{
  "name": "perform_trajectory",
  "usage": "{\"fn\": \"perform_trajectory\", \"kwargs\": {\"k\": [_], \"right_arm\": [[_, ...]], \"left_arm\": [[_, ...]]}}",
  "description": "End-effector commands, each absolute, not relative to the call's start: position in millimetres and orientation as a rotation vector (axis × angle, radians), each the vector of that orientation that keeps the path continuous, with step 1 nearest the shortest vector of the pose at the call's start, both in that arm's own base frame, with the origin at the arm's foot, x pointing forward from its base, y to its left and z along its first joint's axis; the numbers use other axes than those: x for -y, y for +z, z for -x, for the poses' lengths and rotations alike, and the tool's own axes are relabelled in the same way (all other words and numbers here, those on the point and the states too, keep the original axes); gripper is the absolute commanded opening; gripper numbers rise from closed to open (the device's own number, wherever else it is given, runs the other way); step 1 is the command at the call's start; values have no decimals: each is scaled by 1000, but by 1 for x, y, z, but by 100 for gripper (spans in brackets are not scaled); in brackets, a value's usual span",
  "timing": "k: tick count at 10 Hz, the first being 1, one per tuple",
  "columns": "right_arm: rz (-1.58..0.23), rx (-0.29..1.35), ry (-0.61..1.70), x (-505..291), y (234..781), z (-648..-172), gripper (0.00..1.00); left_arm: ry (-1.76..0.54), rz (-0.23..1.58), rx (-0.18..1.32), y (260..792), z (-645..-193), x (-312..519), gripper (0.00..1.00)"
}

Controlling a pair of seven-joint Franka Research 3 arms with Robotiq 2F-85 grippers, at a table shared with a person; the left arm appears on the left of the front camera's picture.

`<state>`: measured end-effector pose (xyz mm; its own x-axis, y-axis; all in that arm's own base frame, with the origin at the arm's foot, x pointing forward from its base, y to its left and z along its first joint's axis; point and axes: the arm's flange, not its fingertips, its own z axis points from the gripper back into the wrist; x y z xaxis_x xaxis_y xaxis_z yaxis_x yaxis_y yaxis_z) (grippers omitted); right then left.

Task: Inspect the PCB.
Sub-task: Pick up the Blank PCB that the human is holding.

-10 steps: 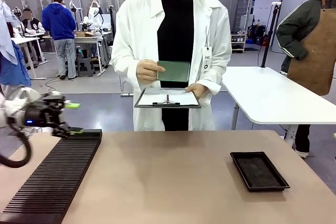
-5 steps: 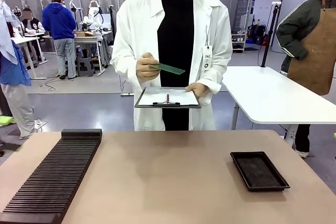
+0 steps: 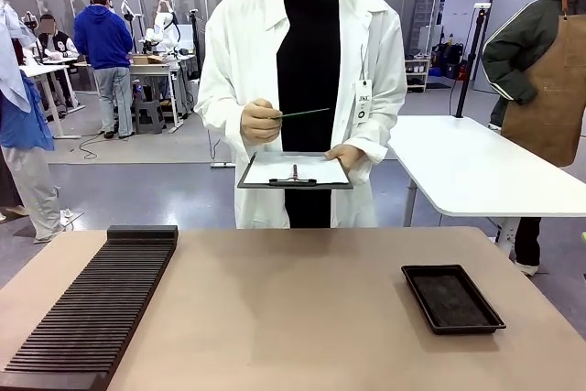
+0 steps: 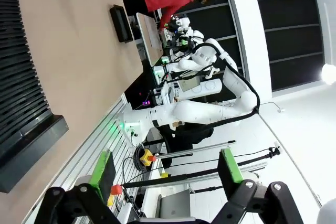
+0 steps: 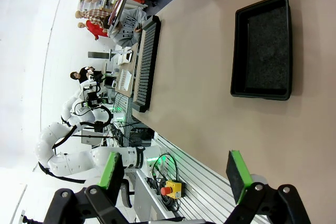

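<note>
PCB (image 3: pixel 307 114), thin green rectangular board, lay edge-on in the person's hand (image 3: pixel 259 122) just above the white-paper clipboard (image 3: pixel 295 171); left gripper (image 4: pixel 165 162) and right gripper (image 5: pixel 174 169) gaped empty, well apart.

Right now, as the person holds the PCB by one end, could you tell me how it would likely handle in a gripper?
The PCB juts out straight from the person's hand without sagging, so it is probably stiff. Edge-on it looks very thin, so it is likely light, and its flat faces may slip in a pinch.
</note>
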<state>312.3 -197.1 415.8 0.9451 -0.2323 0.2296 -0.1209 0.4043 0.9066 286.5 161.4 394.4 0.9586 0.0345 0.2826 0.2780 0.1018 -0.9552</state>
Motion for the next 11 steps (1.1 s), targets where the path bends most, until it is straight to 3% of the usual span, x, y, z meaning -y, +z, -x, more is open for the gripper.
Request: {"fn": "perform_trajectory", "kwargs": {"k": [1, 11], "right_arm": [[-1169, 353, -69, 198, 418, -312, 100], [-1169, 353, -69, 198, 418, -312, 100]], "left_arm": [[-197, 1447, 247, 401, -286, -158, 100], [-197, 1447, 247, 401, -286, -158, 100]]}}
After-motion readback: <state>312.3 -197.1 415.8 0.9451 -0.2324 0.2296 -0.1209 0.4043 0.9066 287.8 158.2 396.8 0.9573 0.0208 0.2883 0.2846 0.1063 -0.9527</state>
